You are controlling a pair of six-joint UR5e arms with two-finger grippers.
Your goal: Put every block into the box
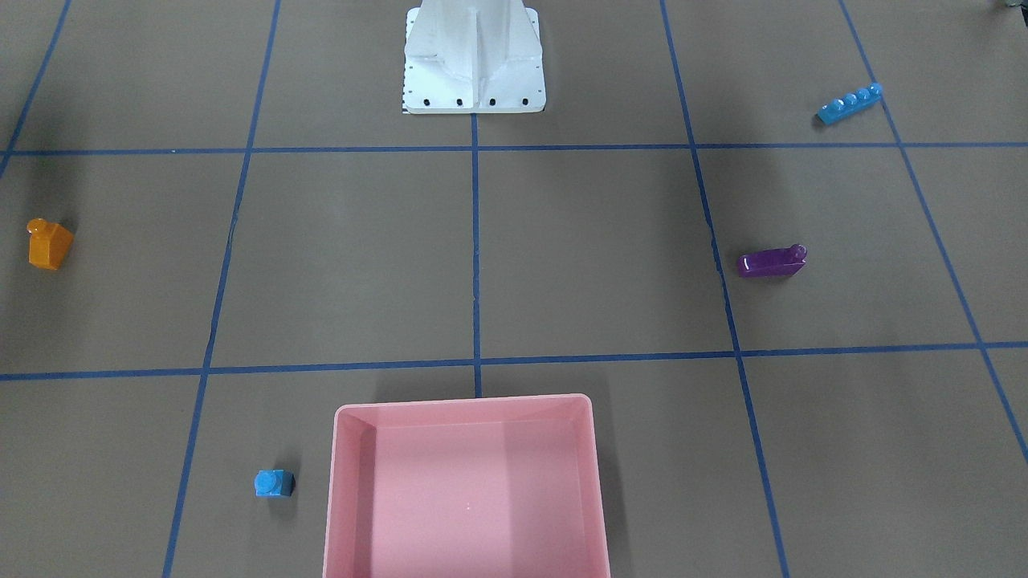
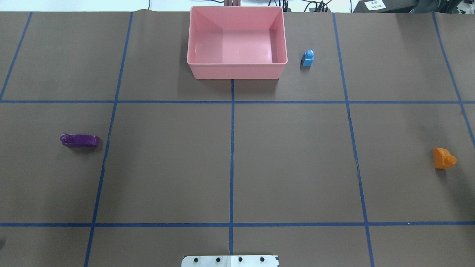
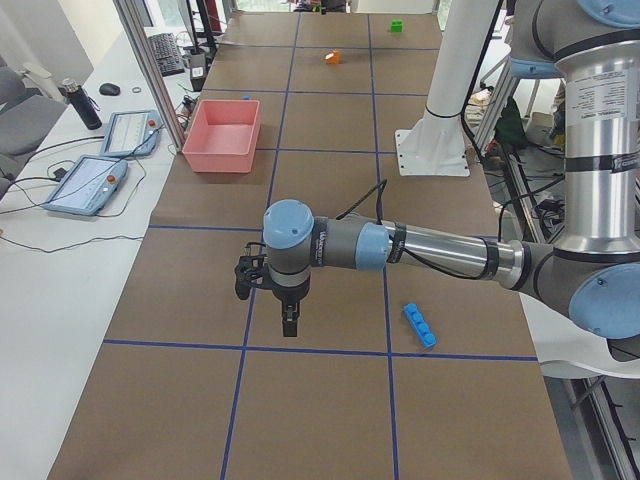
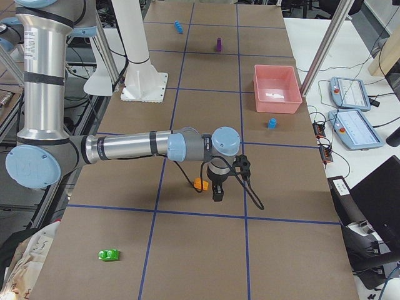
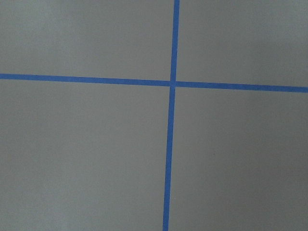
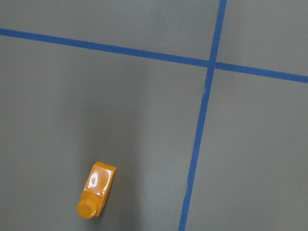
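- The table [image 1: 602, 257] is covered in brown paper, marked into squares by blue tape lines [image 1: 475, 241].
- The pink box [image 2: 237, 71] sits at the edge far from the robot, on the centre line.
- A small blue cube [image 1: 274, 482] stands just beside the box, apart from it.
- A purple sloped brick [image 1: 773, 262] lies on the robot's left.
- An orange sloped brick [image 1: 50, 244] lies on the robot's right.
- A long blue four-stud bar [image 1: 850, 103] lies farther left.
- A green brick [image 4: 109, 254] lies toward the right end.
- The white base plate [image 1: 474, 80] stands on the robot's side.

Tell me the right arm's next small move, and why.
Probably slide the right gripper sideways until it centres over the orange sloped brick. In the right wrist view the brick sits low and left, not between the jaws, and the pink box is empty.
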